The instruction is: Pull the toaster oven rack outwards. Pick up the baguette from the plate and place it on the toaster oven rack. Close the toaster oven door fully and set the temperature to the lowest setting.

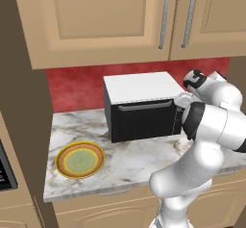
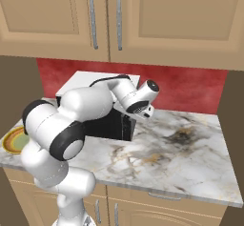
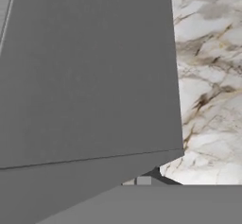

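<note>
On the marble counter (image 1: 134, 159) the oven (image 1: 139, 104) stands against the red wall, its door (image 1: 144, 119) closed. The plate (image 1: 80, 159) lies near the oven's front left corner, with no baguette on it. The gripper (image 1: 182, 99) is at the oven's right side by the control strip; whether its jaws are wide or narrow cannot be told.

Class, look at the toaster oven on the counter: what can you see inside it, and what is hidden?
Nothing inside shows. The toaster oven has its door shut, so the black mesh front covers the cavity. Any rack or bread within cannot be seen. The plate beside it lies bare.
</note>
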You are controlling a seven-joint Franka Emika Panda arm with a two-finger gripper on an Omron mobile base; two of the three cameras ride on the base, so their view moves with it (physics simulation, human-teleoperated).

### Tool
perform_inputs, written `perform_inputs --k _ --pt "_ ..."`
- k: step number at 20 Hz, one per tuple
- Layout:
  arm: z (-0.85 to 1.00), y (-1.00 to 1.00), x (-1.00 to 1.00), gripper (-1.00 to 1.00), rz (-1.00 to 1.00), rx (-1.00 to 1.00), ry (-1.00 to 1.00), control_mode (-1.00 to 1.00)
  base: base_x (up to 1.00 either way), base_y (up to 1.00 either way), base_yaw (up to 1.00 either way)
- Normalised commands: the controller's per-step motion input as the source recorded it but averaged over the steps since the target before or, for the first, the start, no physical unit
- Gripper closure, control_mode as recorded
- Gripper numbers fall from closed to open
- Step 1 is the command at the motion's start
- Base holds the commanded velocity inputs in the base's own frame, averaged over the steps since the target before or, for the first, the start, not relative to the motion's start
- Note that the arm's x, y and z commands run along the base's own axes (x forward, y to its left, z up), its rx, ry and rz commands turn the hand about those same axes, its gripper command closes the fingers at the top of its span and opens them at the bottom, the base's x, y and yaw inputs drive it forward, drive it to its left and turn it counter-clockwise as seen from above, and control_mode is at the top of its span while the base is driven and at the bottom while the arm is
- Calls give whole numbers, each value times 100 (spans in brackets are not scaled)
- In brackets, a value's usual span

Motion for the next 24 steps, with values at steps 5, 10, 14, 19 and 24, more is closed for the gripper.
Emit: perform_inputs --k 5,10,14,19,24 --pt "3 63 10 100 -11 -38 -29 -100 0 0 0" --pt "0 68 6 100 -12 -41 -50 -100 0 0 0" --pt "0 64 8 100 -12 -38 -60 -100 0 0 0" --pt "0 56 9 100 -10 -36 -64 -100 0 0 0" --pt "0 46 11 100 -8 -34 -65 -100 0 0 0"
